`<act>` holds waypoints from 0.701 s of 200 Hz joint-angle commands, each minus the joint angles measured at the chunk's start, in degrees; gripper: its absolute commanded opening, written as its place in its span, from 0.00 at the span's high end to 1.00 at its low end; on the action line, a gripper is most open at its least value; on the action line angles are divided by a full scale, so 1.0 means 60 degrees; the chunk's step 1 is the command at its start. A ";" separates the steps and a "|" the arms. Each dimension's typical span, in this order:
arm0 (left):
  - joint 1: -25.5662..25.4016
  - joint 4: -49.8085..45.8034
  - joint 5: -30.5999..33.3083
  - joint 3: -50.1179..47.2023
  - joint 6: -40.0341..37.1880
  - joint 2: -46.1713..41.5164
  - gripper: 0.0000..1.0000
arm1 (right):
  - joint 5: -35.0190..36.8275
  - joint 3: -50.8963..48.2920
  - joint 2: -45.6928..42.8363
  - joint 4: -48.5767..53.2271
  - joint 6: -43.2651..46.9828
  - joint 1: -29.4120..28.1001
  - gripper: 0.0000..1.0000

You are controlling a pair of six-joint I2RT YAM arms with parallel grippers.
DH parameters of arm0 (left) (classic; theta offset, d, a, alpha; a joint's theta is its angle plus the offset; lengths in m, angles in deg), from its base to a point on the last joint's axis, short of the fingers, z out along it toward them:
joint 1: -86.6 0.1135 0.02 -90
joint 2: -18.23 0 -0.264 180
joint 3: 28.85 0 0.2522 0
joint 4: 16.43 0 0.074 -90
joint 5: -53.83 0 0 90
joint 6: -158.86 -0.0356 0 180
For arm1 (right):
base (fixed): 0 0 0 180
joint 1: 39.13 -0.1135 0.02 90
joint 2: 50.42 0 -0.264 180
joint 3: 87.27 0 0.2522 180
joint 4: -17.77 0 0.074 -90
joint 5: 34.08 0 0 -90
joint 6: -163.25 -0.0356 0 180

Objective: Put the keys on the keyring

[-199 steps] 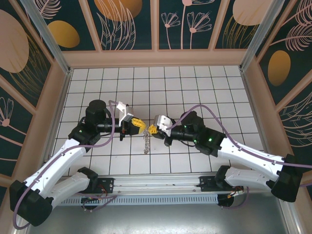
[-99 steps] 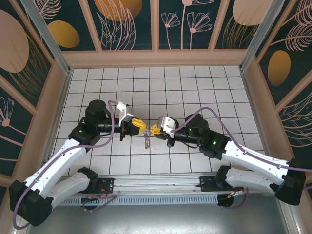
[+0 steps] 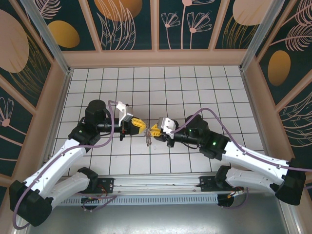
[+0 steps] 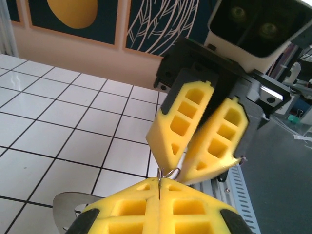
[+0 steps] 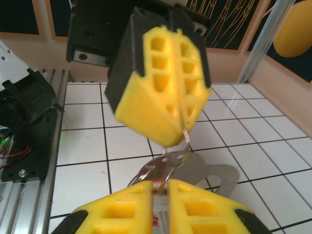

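Silver wire of the keyring [image 4: 168, 172] is pinched in the pressed-together left claw [image 3: 142, 126], in the air above the tiled worktop [image 3: 195, 87]. A thin wire loop of the keyring is at the tips of the right claw [image 3: 152, 130], which stand a sliver apart, so I cannot tell whether they grip it. If that hold is slack, the loop would likely come out of the right claw, and a sideways tug could pull the thin wire from the left claw.
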 commanded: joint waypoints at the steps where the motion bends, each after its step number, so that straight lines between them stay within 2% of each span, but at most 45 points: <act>1: 0.0039 0.0510 0.0002 0.0017 0.0017 -0.0196 1.00 | -0.0130 -0.0160 -0.0221 -0.0098 -0.0056 -0.0111 0.80; 38: 0.0036 0.0402 0.0021 0.0045 -0.0051 -0.0192 1.00 | -0.0123 -0.0173 -0.0357 -0.0207 -0.0097 -0.0116 0.76; 82: 0.0037 0.0209 0.0160 0.0077 -0.0358 -0.0309 1.00 | 0.0269 -0.0026 -0.0644 -0.0536 -0.0246 -0.0047 0.76; 105: 0.0036 0.0278 0.0032 0.0061 -0.0419 -0.0379 1.00 | 0.0748 0.0222 -0.0597 -0.0434 -0.0379 0.0195 0.80; 140: 0.0035 0.0385 -0.0339 0.0076 -0.0374 -0.0513 1.00 | 0.0003 0.0278 -0.0541 -0.0668 -0.0656 0.0645 0.81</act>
